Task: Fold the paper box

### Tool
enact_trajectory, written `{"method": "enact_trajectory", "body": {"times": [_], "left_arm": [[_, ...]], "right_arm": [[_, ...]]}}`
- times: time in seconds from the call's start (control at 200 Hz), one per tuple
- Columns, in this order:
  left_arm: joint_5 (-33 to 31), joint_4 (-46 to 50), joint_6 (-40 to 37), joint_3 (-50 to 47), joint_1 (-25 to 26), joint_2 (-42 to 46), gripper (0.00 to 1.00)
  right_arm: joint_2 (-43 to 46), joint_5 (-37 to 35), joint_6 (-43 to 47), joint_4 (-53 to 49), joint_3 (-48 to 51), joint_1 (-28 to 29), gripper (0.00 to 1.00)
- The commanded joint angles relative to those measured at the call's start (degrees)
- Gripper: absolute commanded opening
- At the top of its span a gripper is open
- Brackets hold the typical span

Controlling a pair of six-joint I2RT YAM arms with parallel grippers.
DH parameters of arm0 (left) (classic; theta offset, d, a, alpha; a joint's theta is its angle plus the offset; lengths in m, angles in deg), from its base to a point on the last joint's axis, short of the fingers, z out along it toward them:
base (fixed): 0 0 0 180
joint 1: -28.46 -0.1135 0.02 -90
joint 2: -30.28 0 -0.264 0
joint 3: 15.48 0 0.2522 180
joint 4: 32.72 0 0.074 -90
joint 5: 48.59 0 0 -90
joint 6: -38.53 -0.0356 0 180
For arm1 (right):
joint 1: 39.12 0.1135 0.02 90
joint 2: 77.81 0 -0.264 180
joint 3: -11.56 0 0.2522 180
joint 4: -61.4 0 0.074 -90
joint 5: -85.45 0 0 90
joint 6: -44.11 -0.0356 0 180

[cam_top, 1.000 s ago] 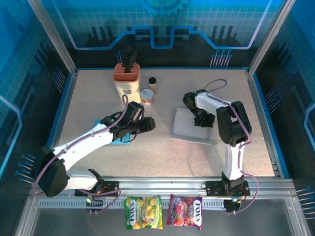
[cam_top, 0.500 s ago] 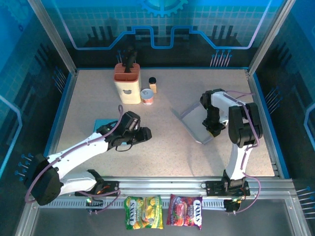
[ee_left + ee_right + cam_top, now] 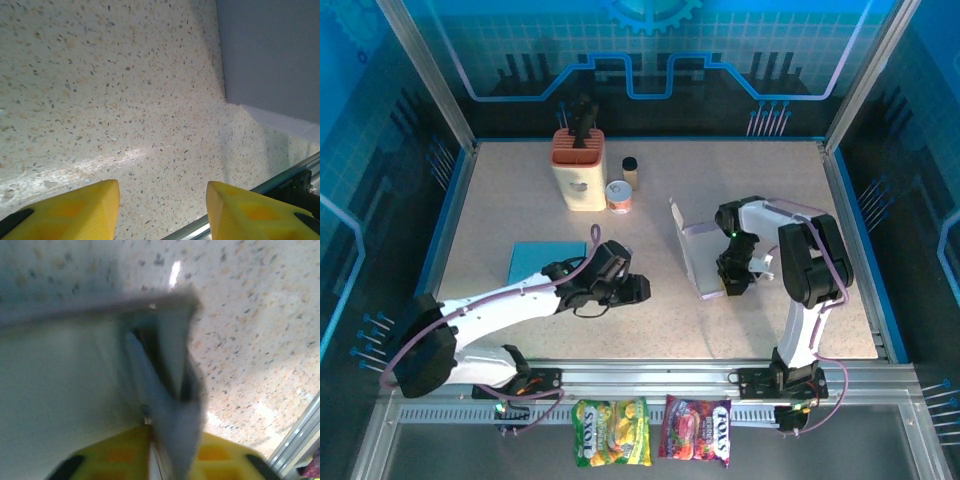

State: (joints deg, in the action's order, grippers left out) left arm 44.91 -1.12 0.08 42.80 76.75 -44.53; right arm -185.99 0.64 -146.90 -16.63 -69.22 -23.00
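The speckled beige table (image 3: 520, 200) carries everything. Right of its centre lies the pale grey paper box (image 3: 698, 262), half formed, with its left side tilted up off the surface and the rest low. The right gripper (image 3: 732, 283) is at its near right edge. In the right wrist view a grey flap of the box (image 3: 75, 380) runs between the yellow fingers (image 3: 220, 455), which stand narrow; the blur hides whether they pinch it. The left gripper (image 3: 638, 290) hovers low near the box's left side, its jaws apart over bare table with nothing between them (image 3: 162, 200). A flat teal square sheet (image 3: 535, 262) lies by the left arm. At the back stand a cream knife block with an orange top (image 3: 578, 172), a small tin can (image 3: 619, 196) and a little dark-lidded jar (image 3: 630, 171).
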Motion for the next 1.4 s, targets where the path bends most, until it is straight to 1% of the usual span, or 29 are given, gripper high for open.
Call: {"method": "enact_trajectory", "body": {"times": [0.0,0.13,0.245,0.385,0.445,0.485,0.53,0.565,0.57,0.65,0.74,0.84,0.905,1.071,1.216,1.306,1.356,1.396], "left_arm": [[0.99,-1.80,0.94,2.39,0.79,-1.93,0.49],[0.66,-1.77,-0.01,4.27,0.98,-3.79,0.49],[-0.54,-0.87,-0.85,6.09,0.98,-4.04,0.49],[-2.94,0.13,-2.47,7.52,0.95,-1.95,0.50],[-4.52,-0.20,-3.52,7.40,0.93,0.55,0.50],[-5.68,-0.84,-4.21,6.93,0.93,2.95,0.50],[-7.06,-2.13,-5.28,6.11,0.93,6.23,0.51],[-7.72,-3.42,-6.28,5.04,0.96,8.84,0.51],[-7.86,-3.51,-6.41,4.92,0.99,9.26,0.51],[-8.51,-5.52,-9.73,3.55,0.93,14.31,0.52],[-7.82,-5.63,-13.26,3.09,0.84,18.20,0.53],[-7.16,-5.29,-15.20,2.39,0.84,22.27,0.53],[-7.20,-4.99,-15.51,1.88,0.84,24.33,0.53],[-7.51,-2.09,-14.84,1.95,0.89,25.96,0.52],[-7.20,-0.98,-13.58,1.82,0.88,26.10,0.52],[-7.24,-0.39,-13.41,1.88,0.90,26.10,0.51],[-7.31,0.20,-13.32,2.03,0.84,26.10,0.51],[-7.20,0.62,-13.34,2.09,0.88,26.13,0.51]], "right_arm": [[3.09,0.71,-4.11,2.74,1.69,1.54,0.39],[7.58,-1.47,-2.86,3.14,2.14,1.70,0.60],[12.36,-5.22,1.21,1.85,0.40,1.63,0.69],[18.16,-11.57,12.37,-1.28,-3.84,1.71,0.70],[21.85,-14.90,21.22,0.05,-5.52,2.21,0.68],[23.95,-16.06,29.18,2.53,-6.45,2.82,0.65],[26.55,-15.26,39.00,5.46,-7.17,3.61,0.64],[28.59,-13.13,45.56,7.69,-7.41,4.30,0.63],[29.20,-12.25,47.55,8.40,-7.48,4.52,0.62],[33.10,-7.07,57.45,11.35,-7.86,7.15,0.62],[34.17,-2.21,63.47,9.65,-10.16,10.37,0.63],[31.57,-1.20,66.69,5.35,-13.93,14.01,0.66],[28.27,-2.34,67.58,3.02,-16.48,15.54,0.67],[21.48,-3.15,67.70,1.10,-21.24,16.36,0.62],[17.54,-3.01,66.25,2.67,-22.87,16.75,0.54],[15.39,-3.58,64.45,3.47,-23.65,17.22,0.43],[14.63,-4.96,62.82,3.44,-24.03,17.49,0.34],[14.24,-5.77,60.96,3.49,-24.19,17.47,0.25]]}}
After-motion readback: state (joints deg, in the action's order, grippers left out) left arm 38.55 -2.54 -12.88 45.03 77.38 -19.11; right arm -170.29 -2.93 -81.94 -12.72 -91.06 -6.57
